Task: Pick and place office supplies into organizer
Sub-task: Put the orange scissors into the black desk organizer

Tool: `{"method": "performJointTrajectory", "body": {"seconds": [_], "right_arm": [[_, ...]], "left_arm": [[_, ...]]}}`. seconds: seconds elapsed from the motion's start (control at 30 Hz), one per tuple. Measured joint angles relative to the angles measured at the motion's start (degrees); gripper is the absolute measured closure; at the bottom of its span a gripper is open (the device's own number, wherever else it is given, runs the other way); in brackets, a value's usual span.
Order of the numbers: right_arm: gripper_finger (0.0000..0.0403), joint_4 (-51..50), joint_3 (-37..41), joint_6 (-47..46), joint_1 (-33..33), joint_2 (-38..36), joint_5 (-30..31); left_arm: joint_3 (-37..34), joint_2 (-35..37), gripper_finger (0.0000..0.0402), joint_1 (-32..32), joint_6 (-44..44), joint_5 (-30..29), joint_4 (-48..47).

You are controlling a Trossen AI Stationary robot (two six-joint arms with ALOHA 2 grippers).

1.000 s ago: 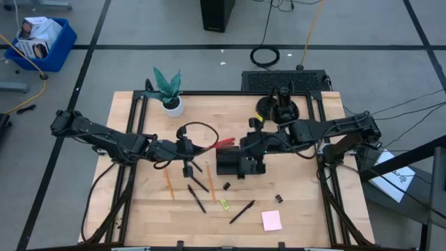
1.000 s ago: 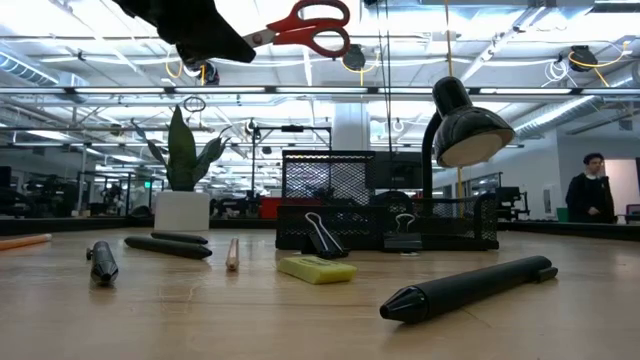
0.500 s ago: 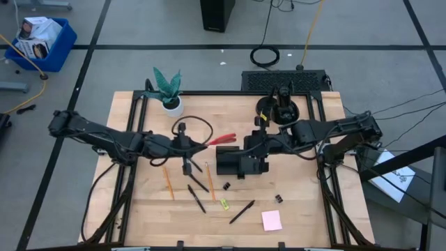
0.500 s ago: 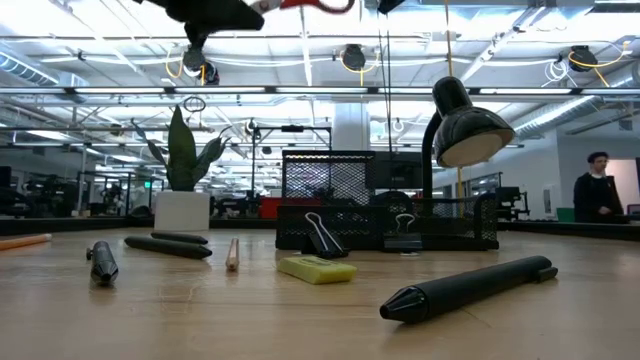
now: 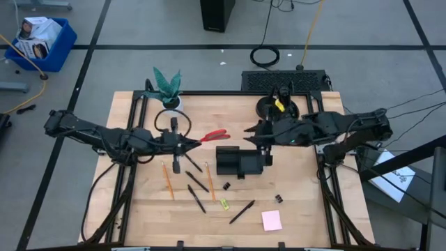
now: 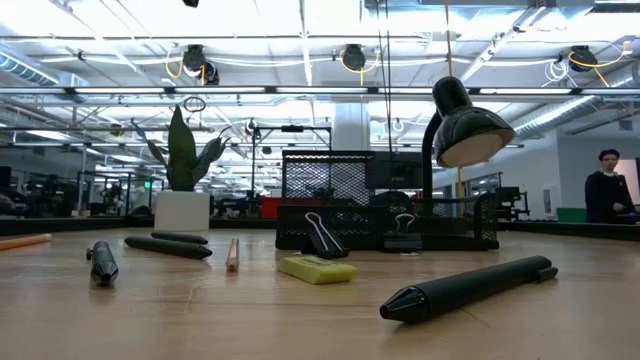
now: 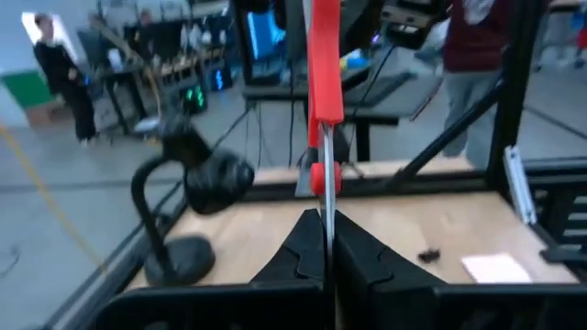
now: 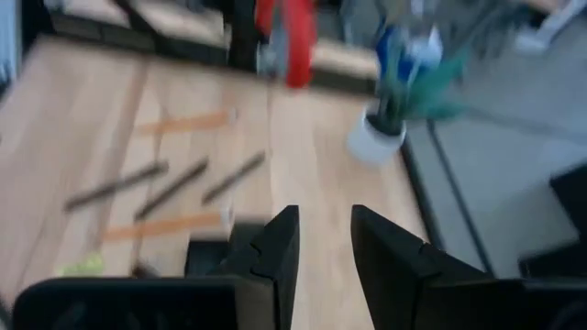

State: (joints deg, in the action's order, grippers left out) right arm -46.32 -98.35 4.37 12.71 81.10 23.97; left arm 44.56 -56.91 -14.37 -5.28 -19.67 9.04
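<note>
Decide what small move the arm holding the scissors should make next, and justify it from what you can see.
Probably carry them toward the organizer. The left gripper is shut on the red-handled scissors, held above the table beside the tray, not over it. The right gripper, fingers apart, holds nothing and hovers near the tray's far edge, so watch clearance.

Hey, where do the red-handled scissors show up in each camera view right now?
High view: red-handled scissors left of centre, blades in the left gripper, handles toward the organizer.
Low view: not in it.
Left wrist view: scissors upright at centre, rising from that gripper's shut fingers.
Right wrist view: red blur at the top, above the open right gripper.
Shared landmark: the potted plant.
</note>
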Motion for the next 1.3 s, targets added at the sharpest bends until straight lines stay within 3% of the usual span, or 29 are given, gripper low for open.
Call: {"method": "performJointTrajectory", "body": {"seconds": [0.33, 0.5, 0.67, 1.03, 1.3], "right_arm": [[0.0310, 12.1, 0.0, 7.8, 0.0, -0.9, -0.5], [0.0310, 20.0, 0.4, 9.9, -1.4, 0.2, -9.0], [0.0310, 28.7, 5.2, 10.4, -3.6, 0.1, -12.1], [0.0299, 43.6, 16.5, 10.7, -8.4, 0.0, -12.5], [0.0268, 52.5, 18.6, 10.5, -11.5, -0.3, -20.0]], "left_arm": [[0.0, 4.6, 0.0402, 0.0, -6.0, 4.8, 8.8], [0.0, 4.3, 0.0402, 0.7, -6.3, 5.3, 10.4], [0.0, 3.9, 0.0402, 2.6, -6.2, 6.6, 11.0], [0.0, 4.5, 0.0402, 7.3, -4.7, 10.8, 11.4], [-0.1, 4.6, 0.0401, 8.8, -4.0, 11.8, 10.6]]}}
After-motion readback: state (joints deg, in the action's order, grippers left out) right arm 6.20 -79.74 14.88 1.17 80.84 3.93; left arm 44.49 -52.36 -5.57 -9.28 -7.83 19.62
